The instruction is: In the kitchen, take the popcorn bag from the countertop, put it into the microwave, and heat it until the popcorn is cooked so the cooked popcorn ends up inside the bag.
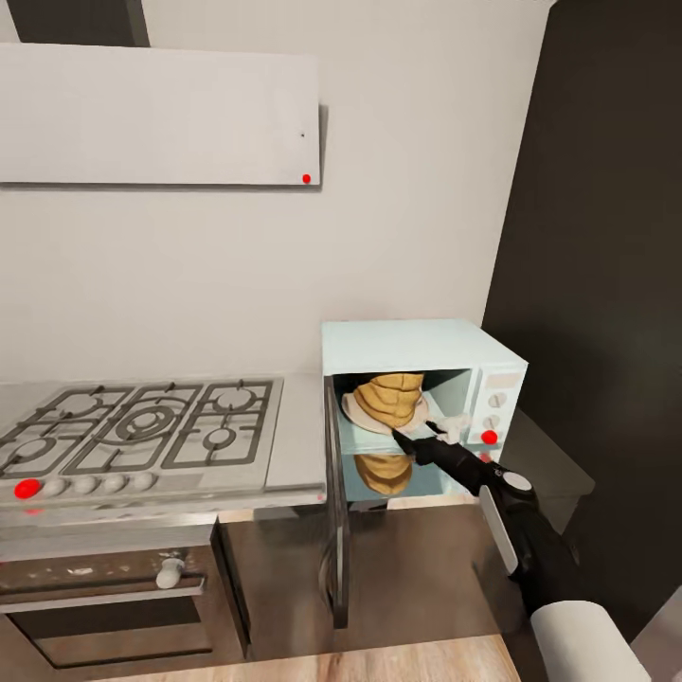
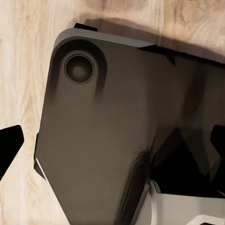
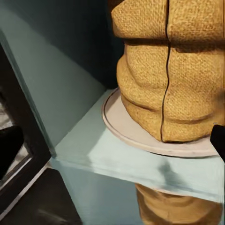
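The pale-blue microwave (image 1: 417, 346) stands on the grey countertop (image 1: 296, 436), its door (image 1: 336, 511) swung wide open to the left. Inside, the tan popcorn bag (image 1: 388, 398) stands upright on the round turntable plate (image 3: 126, 129); its ribbed side (image 3: 164, 70) looms close in the right wrist view. My right gripper (image 1: 417, 436) is at the cavity's mouth, just in front of the bag. It is open (image 3: 113, 145), with the fingertips wide apart and off the bag. My left gripper (image 2: 112, 145) hangs open over the robot's dark base. The popcorn bag is in plain view.
A gas hob (image 1: 142, 426) lies left of the microwave, with a built-in oven (image 1: 95, 587) below it and a white hood (image 1: 161, 114) above. A tall dark cabinet (image 1: 606, 284) rises to the right. Light wood floor (image 1: 379, 663) lies below the open door.
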### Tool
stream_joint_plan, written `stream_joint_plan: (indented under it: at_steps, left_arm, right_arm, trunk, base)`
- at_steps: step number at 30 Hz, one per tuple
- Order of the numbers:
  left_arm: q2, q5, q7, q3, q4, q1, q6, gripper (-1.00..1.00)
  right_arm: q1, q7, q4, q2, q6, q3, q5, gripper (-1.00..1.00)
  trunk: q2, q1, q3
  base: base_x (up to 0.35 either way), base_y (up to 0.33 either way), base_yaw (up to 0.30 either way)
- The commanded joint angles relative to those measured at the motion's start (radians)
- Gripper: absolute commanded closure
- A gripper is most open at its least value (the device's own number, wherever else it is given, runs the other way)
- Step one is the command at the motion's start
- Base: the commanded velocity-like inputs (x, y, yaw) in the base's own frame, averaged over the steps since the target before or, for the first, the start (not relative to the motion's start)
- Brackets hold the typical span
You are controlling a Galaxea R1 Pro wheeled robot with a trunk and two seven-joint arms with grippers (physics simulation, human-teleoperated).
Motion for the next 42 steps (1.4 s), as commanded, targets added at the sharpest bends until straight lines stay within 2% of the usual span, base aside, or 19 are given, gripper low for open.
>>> stream_joint_plan:
  at_steps: [1,2,4,7,10,14,16,19,21,23,25,26,29,32,35,38,41,42]
  left_arm:
    - [-0.001,0.004,-0.002,0.004,0.0,0.0,-0.003,-1.0]
    - [-0.001,0.004,-0.003,0.004,-0.001,0.0,-0.003,-1.0]
    - [-0.002,0.004,-0.004,0.005,-0.002,0.0,-0.004,-1.0]
    - [-0.002,0.004,-0.003,0.006,-0.002,0.0,-0.004,-1.0]
    - [-0.002,0.004,-0.003,0.006,-0.002,0.0,-0.004,-1.0]
    - [-0.002,0.004,-0.003,0.006,-0.002,0.0,-0.004,-1.0]
    - [-0.002,0.004,-0.003,0.006,-0.002,0.0,-0.004,-1.0]
    - [-0.001,0.005,-0.003,0.006,-0.002,0.0,-0.004,-1.0]
    - [-0.001,0.005,-0.003,0.007,-0.002,0.0,-0.004,-1.0]
    - [-0.001,0.006,-0.002,0.007,-0.002,0.0,-0.004,-1.0]
    - [-0.001,0.007,-0.002,0.007,-0.003,0.0,-0.004,-1.0]
    - [0.0,0.007,-0.002,0.007,-0.002,0.0,-0.003,-1.0]
    - [0.001,0.008,-0.001,0.006,-0.002,0.0,-0.003,-1.0]
    - [0.001,0.008,-0.001,0.006,-0.003,0.0,-0.003,-1.0]
    - [0.001,0.009,-0.001,0.007,-0.004,0.0,-0.003,-1.0]
    - [0.001,0.016,-0.001,0.007,-0.005,0.0,-0.004,-1.0]
    - [0.002,0.056,-0.002,0.006,-0.005,0.0,-0.004,-1.0]
    - [0.002,0.066,-0.002,0.006,-0.005,0.0,-0.004,-1.0]
  right_arm:
    - [-0.001,0.015,0.001,-0.025,0.012,-0.002,-0.009,-1.0]
    - [-0.001,0.018,0.004,-0.048,0.014,-0.002,-0.011,-1.0]
    - [-0.001,0.018,0.032,-0.067,0.016,-0.005,-0.013,-1.0]
    - [-0.001,0.017,0.093,-0.074,0.015,-0.008,-0.012,-1.0]
    - [0.002,0.017,0.106,-0.076,0.015,-0.008,-0.012,-1.0]
    - [0.033,0.016,0.125,-0.078,0.011,-0.008,-0.012,-1.0]
    - [0.044,0.017,0.174,-0.08,0.006,-0.008,-0.008,-1.0]
    - [0.071,0.019,0.21,-0.09,0.002,-0.008,0.037,-1.0]
    - [0.09,0.017,0.224,-0.092,0.001,-0.008,0.052,-1.0]
    - [0.102,0.014,0.284,-0.093,0.002,-0.009,0.059,-1.0]
    - [0.107,0.0,0.389,-0.095,0.001,-0.01,0.063,-1.0]
    - [0.108,-0.021,0.462,-0.095,0.001,-0.009,0.065,-1.0]
    - [0.108,-0.066,0.566,-0.096,0.0,-0.008,0.066,-1.0]
    - [0.108,-0.148,0.701,-0.096,-0.005,-0.004,0.067,-1.0]
    - [0.108,-0.241,0.86,-0.095,-0.066,-0.002,0.067,-1.0]
    - [0.108,-0.297,0.987,-0.093,-0.143,-0.001,0.067,-1.0]
    - [0.109,-0.335,1.106,-0.093,-0.193,-0.001,0.066,-1.0]
    - [0.116,-0.341,1.119,-0.094,-0.201,-0.001,0.065,-1.0]
  trunk:
    - [-0.001,0.0,-0.001]
    - [-0.001,0.0,-0.001]
    - [-0.001,0.0,-0.001]
    - [-0.001,0.0,-0.001]
    - [-0.001,0.0,-0.001]
    - [-0.001,0.0,-0.001]
    - [-0.001,0.0,-0.001]
    - [-0.001,0.0,-0.001]
    - [-0.001,0.0,-0.001]
    - [-0.001,0.0,-0.001]
    - [-0.001,0.0,-0.001]
    - [-0.001,0.0,-0.001]
    - [-0.001,0.0,-0.001]
    - [-0.001,0.0,-0.001]
    - [-0.001,0.0,-0.001]
    - [-0.001,0.0,-0.001]
    - [-0.001,0.0,-0.001]
    - [-0.001,0.0,-0.001]
  base:
    - [-0.009,0.0,0.0]
    - [-0.132,0.0,0.0]
    - [-0.262,0.0,0.0]
    - [-0.326,0.0,0.0]
    - [-0.343,0.0,0.0]
    - [-0.345,0.0,0.0]
    - [-0.346,0.0,0.0]
    - [-0.346,0.0,0.0]
    - [-0.345,0.0,0.0]
    - [-0.344,0.0,0.0]
    - [-0.228,0.0,0.0]
    - [-0.079,0.0,0.0]
    - [-0.035,0.0,0.0]
    - [-0.007,0.0,0.0]
    - [-0.001,0.0,0.0]
    - [0.0,0.0,0.0]
    - [0.0,0.0,0.0]
    - [0.0,0.0,0.0]
